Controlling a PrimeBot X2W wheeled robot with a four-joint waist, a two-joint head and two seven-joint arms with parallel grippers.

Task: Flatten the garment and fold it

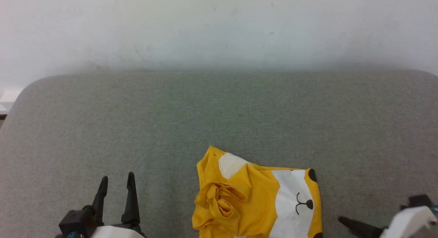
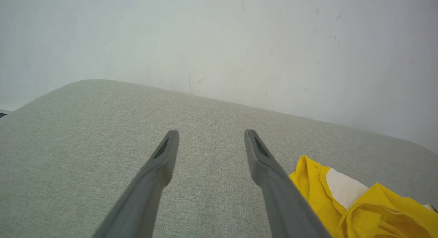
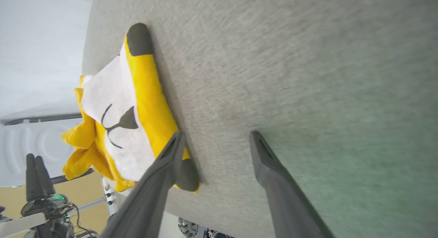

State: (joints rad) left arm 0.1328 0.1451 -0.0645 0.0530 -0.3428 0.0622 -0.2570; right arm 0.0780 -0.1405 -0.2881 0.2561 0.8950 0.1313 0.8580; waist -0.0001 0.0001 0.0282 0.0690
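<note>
Firstly, head view: the garment [image 1: 260,200] lies crumpled at the near edge of a grey padded surface [image 1: 219,111], right of centre. Its yellow folds are bunched on the left; a white patch with a black nose-and-mouth mark is on the right. Left gripper [image 1: 117,178] sits at lower left, fingers apart and empty, well apart from the cloth. Right gripper [image 1: 356,226] sits at lower right; one dark finger shows, pointing toward the garment, near it but clear of it. Pale wall [image 1: 219,25] behind.

Left wrist view: left gripper [image 2: 211,133] is spread wide over bare grey fabric. The garment [image 2: 342,197] is at lower right, just beside one finger.

Right wrist view: right gripper [image 3: 216,135] has its jaws wide, holding nothing. One finger crosses the garment's [image 3: 116,104] yellow edge by a black oval; contact cannot be told. The left gripper [image 3: 35,158] stands beyond the cloth.
</note>
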